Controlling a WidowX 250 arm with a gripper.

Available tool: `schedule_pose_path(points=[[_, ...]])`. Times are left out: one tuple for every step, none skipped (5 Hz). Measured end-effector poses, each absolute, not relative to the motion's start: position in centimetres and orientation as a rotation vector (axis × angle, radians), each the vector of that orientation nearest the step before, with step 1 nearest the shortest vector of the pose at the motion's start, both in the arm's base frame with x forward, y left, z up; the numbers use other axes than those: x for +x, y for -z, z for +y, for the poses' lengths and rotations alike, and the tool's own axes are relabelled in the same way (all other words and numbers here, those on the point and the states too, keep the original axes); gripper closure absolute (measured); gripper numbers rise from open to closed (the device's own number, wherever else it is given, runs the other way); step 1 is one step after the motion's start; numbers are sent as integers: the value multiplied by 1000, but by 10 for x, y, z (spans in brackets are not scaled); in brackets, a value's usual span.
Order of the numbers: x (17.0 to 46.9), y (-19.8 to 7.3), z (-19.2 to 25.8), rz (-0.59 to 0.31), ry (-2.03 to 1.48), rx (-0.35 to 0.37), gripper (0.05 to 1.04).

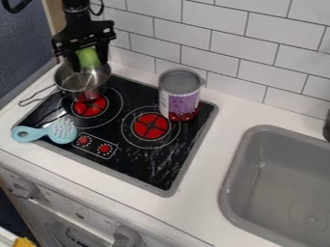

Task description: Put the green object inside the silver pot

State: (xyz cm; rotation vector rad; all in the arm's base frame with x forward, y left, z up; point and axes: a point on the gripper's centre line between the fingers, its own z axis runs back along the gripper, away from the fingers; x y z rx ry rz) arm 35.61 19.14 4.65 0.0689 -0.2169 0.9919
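The tool (pixel 89 63) has its two fingers closed as far as the green object (pixel 89 55) lets them, one at each side, and it holds this object at the far rim of the silver pot (pixel 81 84). If it is let go here, I think the object could hit this rim and fall behind the pot, because it seems not well centred. Lowering the tool too much may also push or tilt the pot, since it looks light. The pot stands on the black stove top (pixel 145 166), set in a white surface (pixel 203 166); the can (pixel 181 96) is to the right of the pot, the blue brush (pixel 62 131) in front of it, the grey sink (pixel 274 185) farther right, and white wall tiles (pixel 213 24) behind.
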Motion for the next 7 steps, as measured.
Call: schedule_pose_path(points=[[350, -43, 199, -215, -1005, 113, 364], [347, -35, 201, -195, -1007, 138, 364], [343, -27, 200, -163, -1012, 148, 300], [340, -26, 200, -142, -1034, 156, 102], [338, -26, 200, -133, -1058, 159, 84], [336, -26, 199, -119, -1063, 160, 84], [336, -27, 197, -111, -1069, 150, 84]])
